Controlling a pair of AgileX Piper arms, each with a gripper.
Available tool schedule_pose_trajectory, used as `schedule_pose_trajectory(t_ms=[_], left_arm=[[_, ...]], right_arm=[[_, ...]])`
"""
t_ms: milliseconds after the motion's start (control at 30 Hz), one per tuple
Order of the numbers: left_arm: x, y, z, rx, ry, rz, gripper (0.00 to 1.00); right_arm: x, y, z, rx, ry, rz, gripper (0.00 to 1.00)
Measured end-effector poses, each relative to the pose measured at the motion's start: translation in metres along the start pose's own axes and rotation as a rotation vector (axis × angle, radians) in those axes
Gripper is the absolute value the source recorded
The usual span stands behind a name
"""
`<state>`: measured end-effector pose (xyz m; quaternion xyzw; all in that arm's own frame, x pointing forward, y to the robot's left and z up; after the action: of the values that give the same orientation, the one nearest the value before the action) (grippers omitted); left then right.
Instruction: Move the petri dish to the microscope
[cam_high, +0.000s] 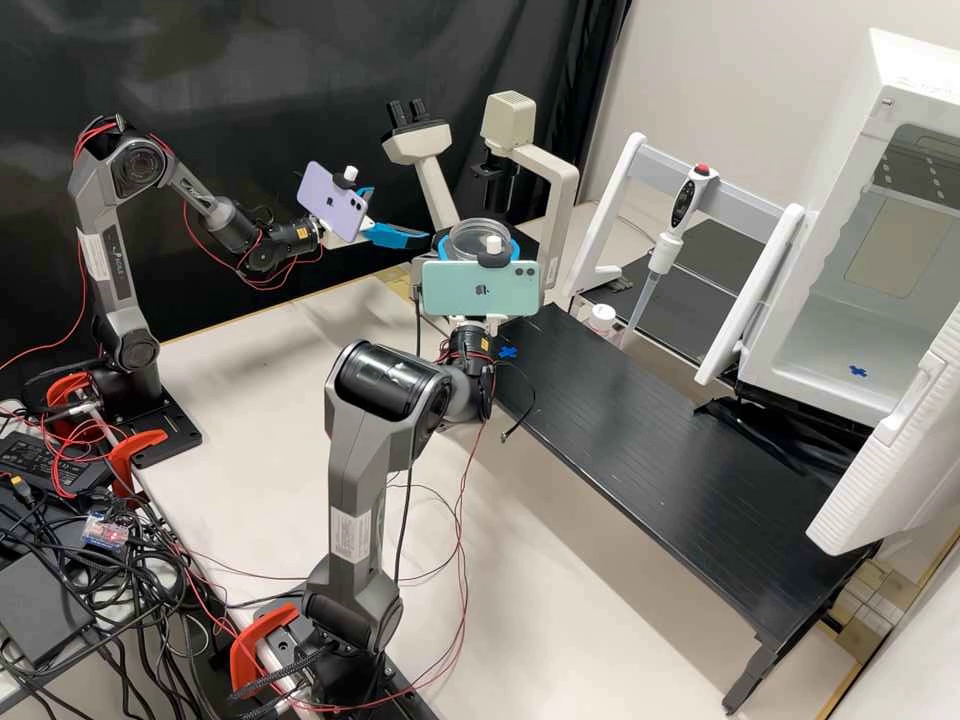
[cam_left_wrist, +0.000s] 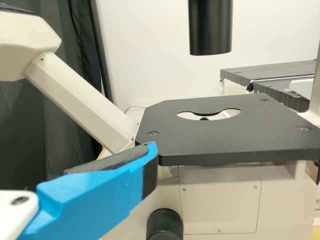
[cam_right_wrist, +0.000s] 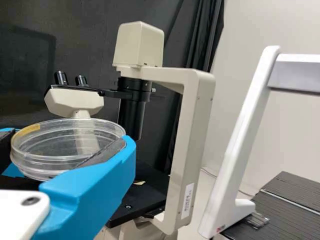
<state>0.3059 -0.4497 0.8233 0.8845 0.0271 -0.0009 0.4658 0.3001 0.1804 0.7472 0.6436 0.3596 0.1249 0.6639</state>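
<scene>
In the high view my right gripper (cam_high: 481, 246), on the nearer arm, holds the clear petri dish (cam_high: 480, 234) level, on the near side of the microscope (cam_high: 556, 185). The right wrist view has the dish (cam_right_wrist: 65, 145) between both blue fingers of my right gripper (cam_right_wrist: 66, 152), with the microscope's black stage (cam_right_wrist: 145, 197) lower and beyond it. At the microscope's left side, my left gripper (cam_high: 400, 214) stands open and empty. One finger of my left gripper (cam_left_wrist: 70, 165) reaches beside the near edge of the bare stage (cam_left_wrist: 225, 137) in the left wrist view.
The microscope's black condenser tube (cam_left_wrist: 210, 25) hangs over the stage, with its eyepiece arm (cam_left_wrist: 80, 95) on one side. Right of the microscope are a white rack (cam_high: 612, 205) with a pipette (cam_high: 660, 235), a small bottle (cam_high: 601, 318), a black slatted platform (cam_high: 650, 430) and an open white chamber (cam_high: 840, 350).
</scene>
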Motion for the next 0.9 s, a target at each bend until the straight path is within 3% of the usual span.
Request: schedule_pose_trajectory(t_ms=[100, 233, 533, 767, 900], left_arm=[[0.000, 0.000, 0.000, 0.000, 0.000, 0.000, 1.00], [0.000, 0.000, 0.000, 0.000, 0.000, 0.000, 1.00], [0.000, 0.000, 0.000, 0.000, 0.000, 0.000, 1.00], [0.000, 0.000, 0.000, 0.000, 0.000, 0.000, 1.00], [0.000, 0.000, 0.000, 0.000, 0.000, 0.000, 1.00]], right_arm=[[0.009, -0.005, 0.003, 0.006, -0.008, -0.012, 0.00], [0.026, -0.013, 0.005, -0.027, -0.009, -0.034, 0.00], [0.061, -0.033, 0.017, -0.063, -0.059, -0.088, 0.00], [0.087, -0.042, 0.033, -0.070, -0.115, -0.132, 0.00], [0.103, -0.049, 0.045, -0.055, -0.166, -0.149, 0.00]])
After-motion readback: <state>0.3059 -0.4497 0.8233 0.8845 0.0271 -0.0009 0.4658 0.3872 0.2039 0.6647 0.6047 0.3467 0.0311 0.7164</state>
